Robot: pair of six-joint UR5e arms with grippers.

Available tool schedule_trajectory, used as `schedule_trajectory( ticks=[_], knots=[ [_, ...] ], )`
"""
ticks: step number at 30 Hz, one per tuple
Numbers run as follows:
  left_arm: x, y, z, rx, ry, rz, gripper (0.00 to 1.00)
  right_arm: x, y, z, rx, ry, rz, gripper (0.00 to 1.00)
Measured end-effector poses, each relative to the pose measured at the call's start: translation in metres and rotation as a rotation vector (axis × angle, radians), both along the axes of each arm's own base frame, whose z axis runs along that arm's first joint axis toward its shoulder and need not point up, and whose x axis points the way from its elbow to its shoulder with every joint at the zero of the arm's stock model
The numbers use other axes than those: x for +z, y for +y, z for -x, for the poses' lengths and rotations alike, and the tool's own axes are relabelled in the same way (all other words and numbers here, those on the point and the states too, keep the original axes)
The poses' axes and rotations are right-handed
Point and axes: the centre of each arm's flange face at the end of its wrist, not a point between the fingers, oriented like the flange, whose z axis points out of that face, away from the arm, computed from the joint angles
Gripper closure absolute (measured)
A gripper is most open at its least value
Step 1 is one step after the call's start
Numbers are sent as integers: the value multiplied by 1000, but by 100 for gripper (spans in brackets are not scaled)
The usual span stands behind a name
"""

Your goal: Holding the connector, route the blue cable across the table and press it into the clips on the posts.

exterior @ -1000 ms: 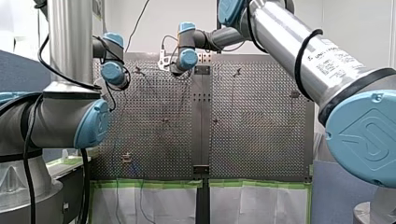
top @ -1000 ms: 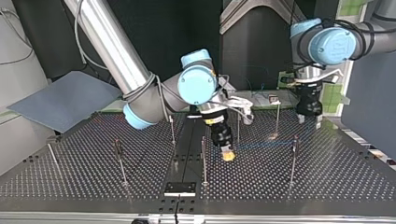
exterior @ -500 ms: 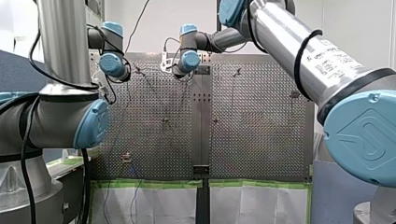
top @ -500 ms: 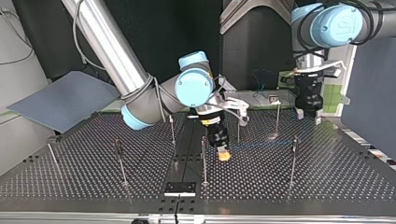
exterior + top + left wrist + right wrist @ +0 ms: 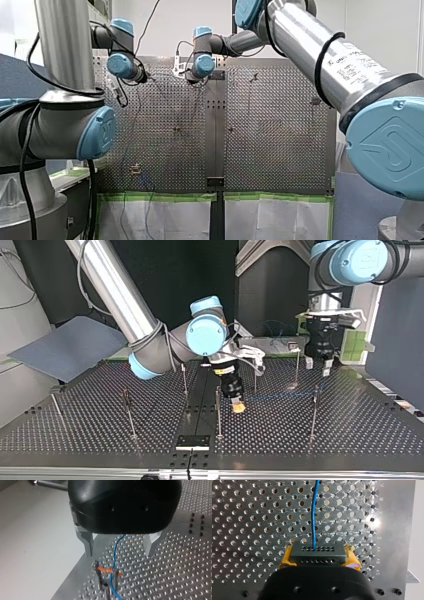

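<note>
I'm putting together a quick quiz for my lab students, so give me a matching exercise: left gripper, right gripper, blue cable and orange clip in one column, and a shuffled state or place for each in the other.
Things
1. left gripper
2. right gripper
3. blue cable
4. orange clip

States or places
A. runs out of the black connector over the perforated table
B. open, holding nothing
C. directly under the empty gripper
D. shut, yellow pads on the connector

Pairs: 1-B, 2-D, 3-A, 4-C
</note>
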Motion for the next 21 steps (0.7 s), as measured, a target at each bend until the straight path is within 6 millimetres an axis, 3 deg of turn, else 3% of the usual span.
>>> schedule_trajectory(
  ticks=[9, 21],
  knots=[
    [18, -14, -8, -54, -44, -85, 0, 0, 2, -2, 7, 3, 4, 100],
    [21, -28, -34, -73, -48, -179, 0, 0, 3, -2, 12, 5, 4, 100]
  ],
)
